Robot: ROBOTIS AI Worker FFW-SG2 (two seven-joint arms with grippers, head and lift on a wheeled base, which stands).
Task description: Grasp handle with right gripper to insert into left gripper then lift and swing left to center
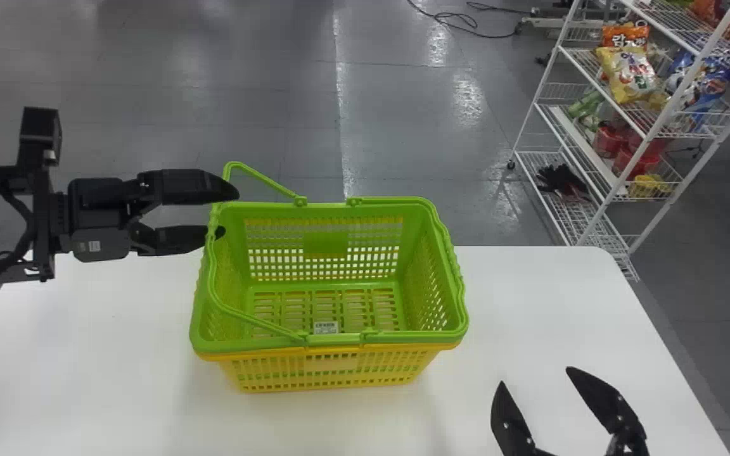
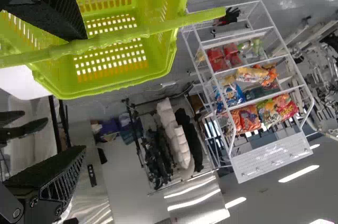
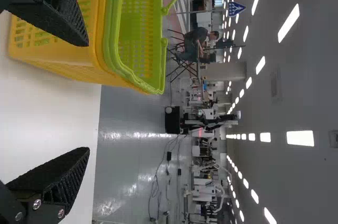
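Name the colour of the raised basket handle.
The raised handle is light green, best seen in the head view.

Nested baskets (image 1: 333, 340) on table (image 1: 86, 354), rack (image 1: 651, 136) behind right

A green basket (image 1: 326, 243) sits nested in a yellow basket (image 1: 331, 363) on a white table (image 1: 86, 354). Its near-left handle (image 1: 211, 259) stands tilted up, passing between the parted fingertips of my left gripper (image 1: 228, 213). My right gripper (image 1: 535, 375) is open over the table at lower right. Beyond, on grey floor (image 1: 213, 95), a white wire rack (image 1: 583, 151) holds snack bags (image 1: 630, 73).
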